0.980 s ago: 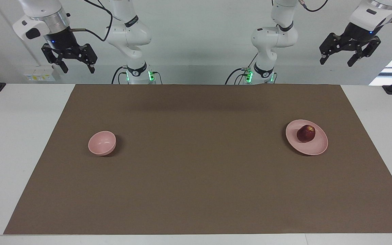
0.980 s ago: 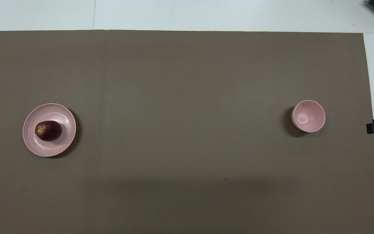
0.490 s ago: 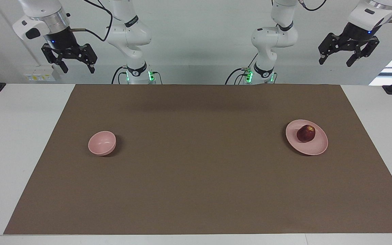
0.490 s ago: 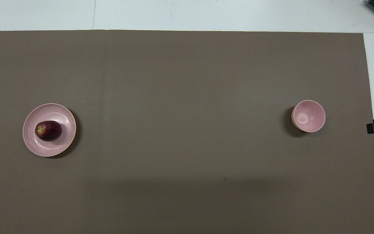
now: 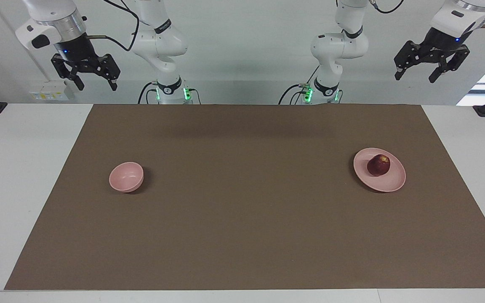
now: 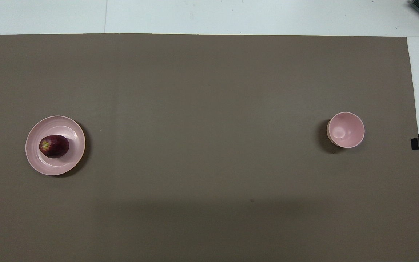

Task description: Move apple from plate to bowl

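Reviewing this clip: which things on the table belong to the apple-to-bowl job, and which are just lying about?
Part of the job:
- apple, on the plate
- plate, toward the left arm's end
- bowl, empty, toward the right arm's end
- left gripper and right gripper, both open, raised at the left and right ends of the table

Just lying about:
- brown mat under everything; no stray objects on it

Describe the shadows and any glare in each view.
Facing view: the bowl and the plate cast short dark shadows on the brown mat, and a soft shadow band crosses the mat nearest the robots; bright window light sits at the frame's edge. Overhead view: a pale highlight shines inside the bowl, and the apple shows a faint sheen.
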